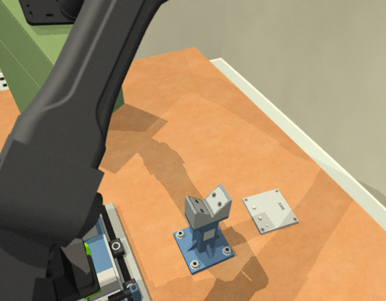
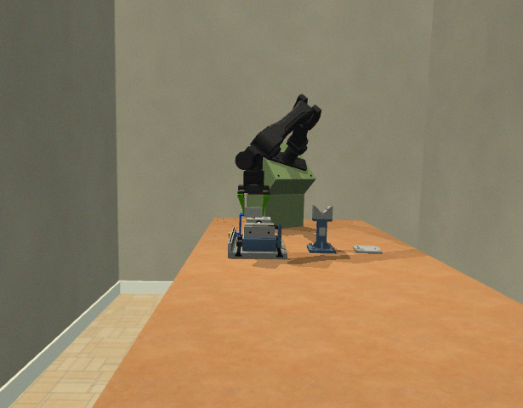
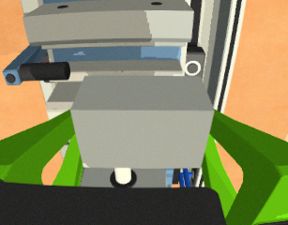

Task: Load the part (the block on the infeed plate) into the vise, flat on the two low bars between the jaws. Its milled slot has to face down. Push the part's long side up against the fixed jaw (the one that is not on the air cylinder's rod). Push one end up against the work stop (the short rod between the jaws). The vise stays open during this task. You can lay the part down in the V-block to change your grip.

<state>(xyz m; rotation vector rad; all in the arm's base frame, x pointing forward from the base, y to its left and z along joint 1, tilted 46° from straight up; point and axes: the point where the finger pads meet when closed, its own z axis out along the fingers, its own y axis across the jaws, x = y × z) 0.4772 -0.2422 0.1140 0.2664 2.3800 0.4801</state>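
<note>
Right now the gripper (image 3: 143, 150) is clamped on the part (image 3: 142, 127), a plain grey block held between the two green fingers, which stand fairly wide because the block fills the gap between them. In the wrist view the block sits straight ahead of the palm, its flat grey face toward the camera; the milled slot cannot be made out from here. Beyond the block, farther out from the hand, lies the vise (image 3: 106, 22) with its grey jaw and blue body, and a short dark rod (image 3: 46, 71) with a blue end pokes in from the left side, just past the block's far edge. From the exterior view the gripper (image 2: 253, 202) hangs directly above the vise (image 2: 258, 241), with the part (image 2: 252, 212) just over the jaws; whether it touches them cannot be told. Off to one side of the hand, well apart from it, stands the V-block (image 1: 208, 207) on its blue base, and beyond that the bare infeed plate (image 1: 270, 210) lies flat on the orange table (image 1: 218, 129)
</note>
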